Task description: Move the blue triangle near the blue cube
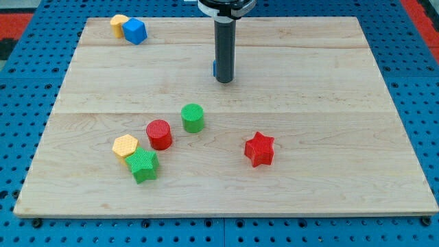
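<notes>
The blue cube (136, 31) sits near the board's top left corner, touching a yellow block (120, 25) on its left. The blue triangle (215, 68) is almost wholly hidden behind the dark rod; only a thin blue sliver shows at the rod's left edge. My tip (224, 81) rests on the board at top centre, right against that blue sliver, far to the right of the blue cube.
A green cylinder (193, 117) and a red cylinder (159, 134) lie at mid-board. A yellow hexagon (125, 146) touches a green star (143, 165) at lower left. A red star (259, 149) lies lower right. The wooden board (329, 82) sits on a blue pegboard.
</notes>
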`<control>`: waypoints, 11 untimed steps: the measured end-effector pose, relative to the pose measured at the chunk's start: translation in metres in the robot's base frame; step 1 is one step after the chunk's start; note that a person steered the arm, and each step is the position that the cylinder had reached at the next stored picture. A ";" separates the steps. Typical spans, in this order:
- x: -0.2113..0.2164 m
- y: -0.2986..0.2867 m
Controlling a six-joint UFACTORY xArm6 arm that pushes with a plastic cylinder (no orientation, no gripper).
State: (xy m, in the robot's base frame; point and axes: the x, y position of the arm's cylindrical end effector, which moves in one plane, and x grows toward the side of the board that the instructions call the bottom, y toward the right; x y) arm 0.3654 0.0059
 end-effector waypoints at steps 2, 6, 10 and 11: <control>0.000 0.013; -0.068 -0.105; 0.028 0.030; 0.107 0.033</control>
